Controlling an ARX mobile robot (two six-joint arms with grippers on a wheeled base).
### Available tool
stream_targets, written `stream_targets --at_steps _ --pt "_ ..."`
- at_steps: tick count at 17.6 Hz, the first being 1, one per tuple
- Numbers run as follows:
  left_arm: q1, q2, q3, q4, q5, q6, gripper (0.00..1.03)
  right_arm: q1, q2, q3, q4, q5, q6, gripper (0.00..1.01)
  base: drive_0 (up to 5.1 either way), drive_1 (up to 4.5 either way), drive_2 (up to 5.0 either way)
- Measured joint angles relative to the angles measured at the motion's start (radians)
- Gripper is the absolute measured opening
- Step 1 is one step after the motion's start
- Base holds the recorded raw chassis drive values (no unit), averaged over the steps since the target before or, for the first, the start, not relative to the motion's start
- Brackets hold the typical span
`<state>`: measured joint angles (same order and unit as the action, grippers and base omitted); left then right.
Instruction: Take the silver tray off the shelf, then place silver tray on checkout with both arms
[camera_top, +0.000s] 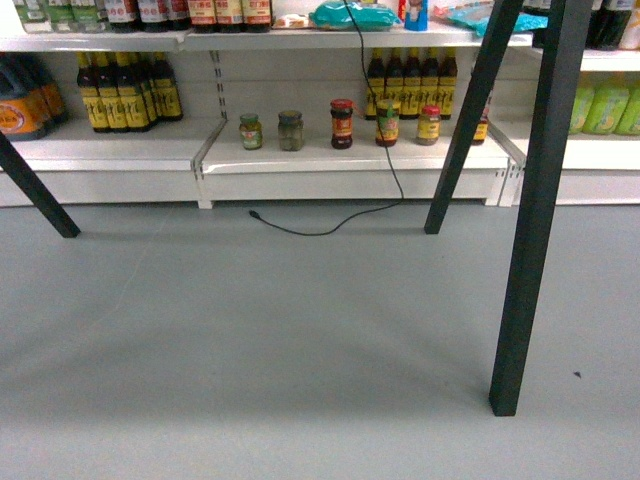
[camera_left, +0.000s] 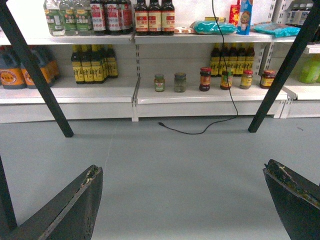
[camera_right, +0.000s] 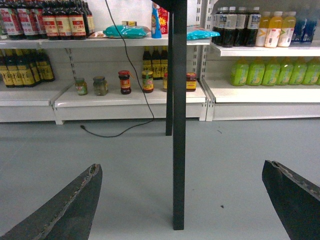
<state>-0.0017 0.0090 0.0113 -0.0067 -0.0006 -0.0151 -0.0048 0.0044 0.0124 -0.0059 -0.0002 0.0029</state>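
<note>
Head view shows me grey floor (camera_top: 250, 340), black table legs (camera_top: 530, 220) and the white shelf (camera_top: 350, 160) with small jars (camera_top: 342, 123); a black cable (camera_top: 330, 225) lies on the floor. I cannot see the silver tray or any gripper here.

Left wrist view: the left gripper (camera_left: 185, 200) has its fingers (camera_left: 75, 210) spread wide, holding nothing, above the floor.

Right wrist view: the right gripper (camera_right: 182, 200) is also spread and empty, with one table leg between the fingers (camera_right: 70, 205) further away. No tray is visible in any view.
</note>
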Motion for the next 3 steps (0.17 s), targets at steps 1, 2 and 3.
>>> stream_targets --at_steps 1,2,3 --pt "0.0 0.0 0.0 0.0 0.0 0.0 0.98 0.0 0.0 0.0 0.0 0.0 0.0 0.98 0.0 0.0 0.0" --pt "0.0 0.0 0.0 0.0 0.0 0.0 0.98 0.0 0.0 0.0 0.0 0.0 0.0 0.98 0.0 0.0 0.0" --pt "0.0 0.0 0.0 0.0 0.0 0.0 0.98 0.0 0.0 0.0 0.0 0.0 0.0 0.98 0.0 0.0 0.0"
